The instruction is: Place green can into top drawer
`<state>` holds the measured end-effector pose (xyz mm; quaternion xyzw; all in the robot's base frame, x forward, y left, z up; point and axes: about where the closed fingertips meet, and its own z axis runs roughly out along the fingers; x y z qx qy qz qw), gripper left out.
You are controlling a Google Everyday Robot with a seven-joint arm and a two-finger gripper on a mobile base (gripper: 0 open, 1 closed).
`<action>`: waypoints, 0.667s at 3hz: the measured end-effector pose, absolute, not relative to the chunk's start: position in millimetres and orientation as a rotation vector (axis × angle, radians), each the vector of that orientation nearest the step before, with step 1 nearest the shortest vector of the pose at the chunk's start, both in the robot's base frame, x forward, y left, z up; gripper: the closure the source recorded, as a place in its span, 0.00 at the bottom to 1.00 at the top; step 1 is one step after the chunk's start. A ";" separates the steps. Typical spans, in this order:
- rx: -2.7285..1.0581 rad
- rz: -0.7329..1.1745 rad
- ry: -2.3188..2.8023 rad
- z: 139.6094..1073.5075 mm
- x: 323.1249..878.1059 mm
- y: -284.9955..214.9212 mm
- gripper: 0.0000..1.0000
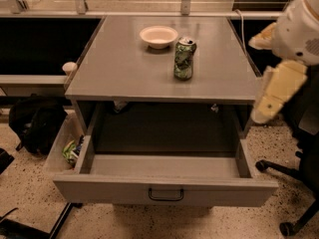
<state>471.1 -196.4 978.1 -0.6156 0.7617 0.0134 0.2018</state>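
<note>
The green can [184, 59] stands upright on the grey table top [124, 68], right of centre, dented, with a silver top. The top drawer [164, 189] is pulled fully open below the table's front edge; its inside looks empty and its black handle [165, 194] faces me. My gripper [266, 108] hangs as a pale yellow piece from the white arm [299, 29] beside the table's right edge, right of the can and apart from it, holding nothing that I can see.
A pale round bowl [158, 36] sits behind and left of the can. A translucent plastic bin [67, 151] with green litter hangs at the drawer's left. A black bag [35, 123] lies on the floor at left. A chair base [289, 198] stands at right.
</note>
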 end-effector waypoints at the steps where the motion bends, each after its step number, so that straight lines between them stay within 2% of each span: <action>1: -1.686 0.148 2.063 984.6 488.0 -180.4 0.00; 2: -1.686 0.148 2.063 984.6 488.1 -180.4 0.00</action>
